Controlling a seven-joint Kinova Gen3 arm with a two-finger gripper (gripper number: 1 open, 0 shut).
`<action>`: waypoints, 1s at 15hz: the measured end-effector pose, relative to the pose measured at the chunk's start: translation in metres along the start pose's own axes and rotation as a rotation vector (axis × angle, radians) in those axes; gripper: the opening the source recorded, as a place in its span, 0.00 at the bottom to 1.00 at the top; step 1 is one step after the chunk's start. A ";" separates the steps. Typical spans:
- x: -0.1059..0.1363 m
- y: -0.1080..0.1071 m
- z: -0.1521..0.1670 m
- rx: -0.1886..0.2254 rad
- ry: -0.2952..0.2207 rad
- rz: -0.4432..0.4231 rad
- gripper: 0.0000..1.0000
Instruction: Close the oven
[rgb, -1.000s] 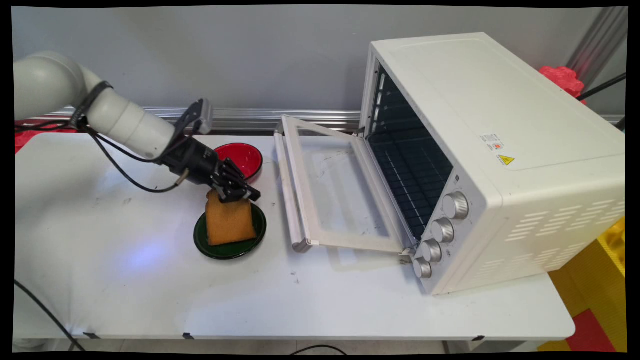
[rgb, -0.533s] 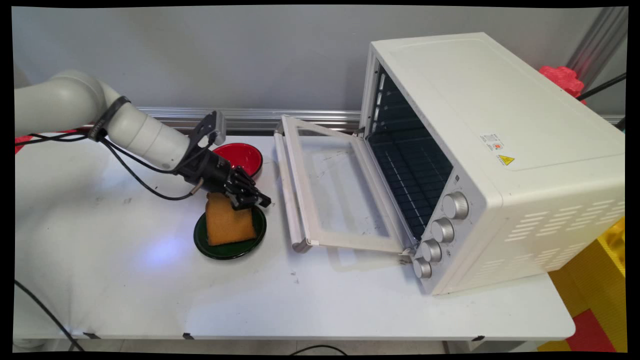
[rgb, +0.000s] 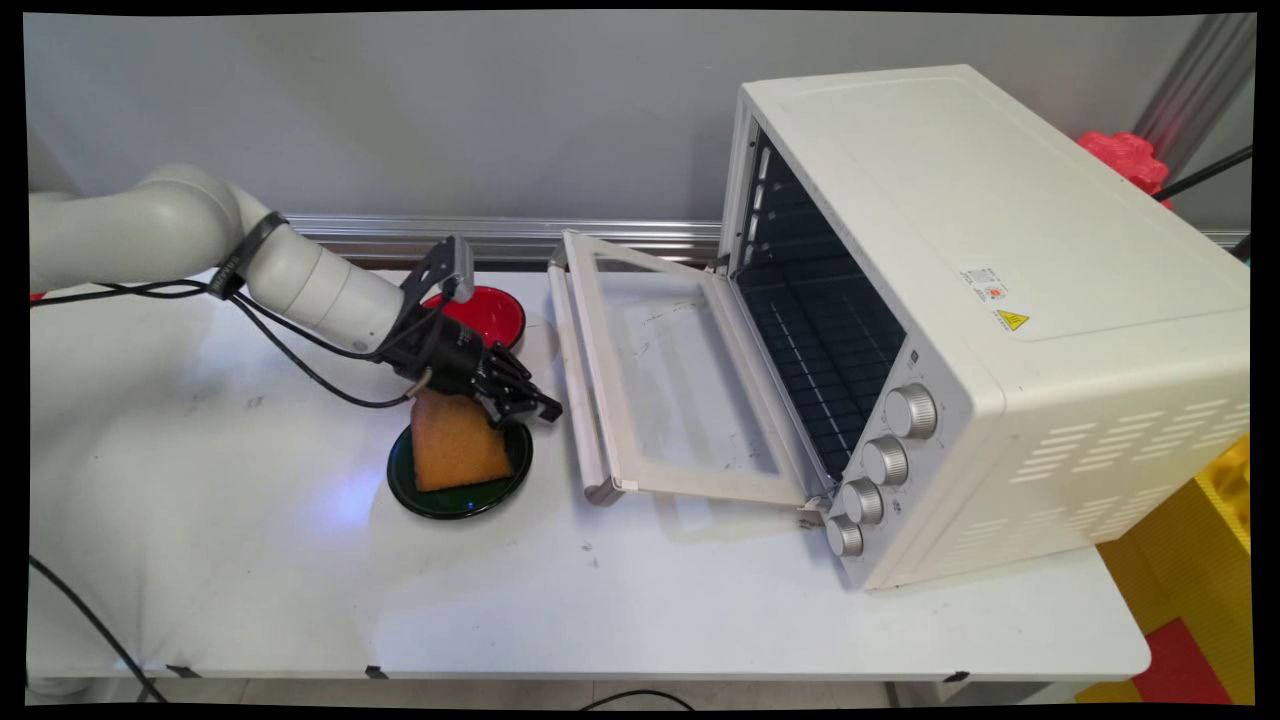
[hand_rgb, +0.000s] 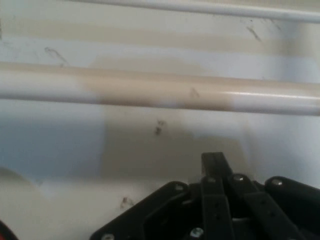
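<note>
The black two-finger tool sits low over the white worktop, just beyond the far right edge of the round dark green plate. In the hand view its fingers stand pressed together with nothing between them.

The orange-brown slice of toast rests on that plate, leaning up with its top edge just under the tool's body; whether the two touch cannot be told.

Over the last second the tool has travelled right, from above the top of the toast to a position past it. The toast has kept its place on the plate.

The tool now points at the white bar handle of the open glass oven door. The hand view shows that handle running across, near but not touching.

The round red bowl sits behind the tool, partly hidden by it. The white toaster oven stands on the right, cavity open.
</note>
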 end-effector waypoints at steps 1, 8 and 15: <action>0.000 0.000 0.002 -0.002 0.005 0.000 0.00; 0.006 0.000 0.012 -0.019 0.059 0.003 0.00; 0.011 -0.002 0.013 -0.035 0.098 0.008 0.00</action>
